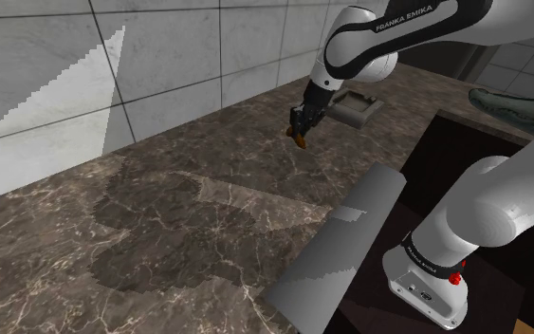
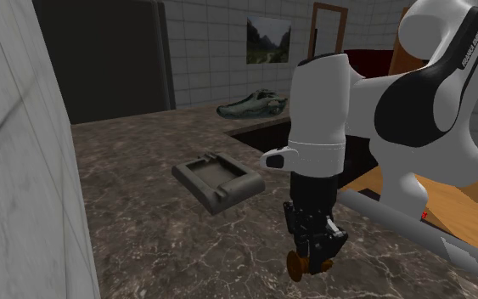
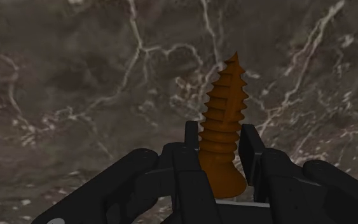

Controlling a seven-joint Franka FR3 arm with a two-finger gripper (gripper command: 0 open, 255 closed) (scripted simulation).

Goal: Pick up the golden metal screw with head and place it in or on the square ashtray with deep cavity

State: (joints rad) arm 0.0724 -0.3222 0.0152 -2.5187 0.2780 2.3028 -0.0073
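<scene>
My black gripper (image 3: 220, 143) is shut on a brown-gold threaded screw (image 3: 224, 127), clasped near its head with the pointed tip sticking out past the fingertips. The screw (image 1: 300, 139) hangs in the gripper (image 1: 299, 128) a little above the dark marble counter (image 1: 189, 218). From the second exterior view the screw (image 2: 299, 264) shows below the gripper (image 2: 312, 251). The square grey ashtray (image 1: 355, 104) with a deep cavity rests on the counter just beyond the gripper, toward the shoulder view's right. The ashtray (image 2: 218, 179) lies apart from the gripper, to its left in the second exterior view.
A grey rounded bar (image 1: 342, 249) slants over the counter's near edge beside the robot's stand (image 1: 426, 285). A dark green crocodile figure (image 2: 254, 104) lies at the counter's far end. Tiled walls (image 1: 113, 66) border the counter. A dark recess (image 2: 267, 136) opens beside the counter.
</scene>
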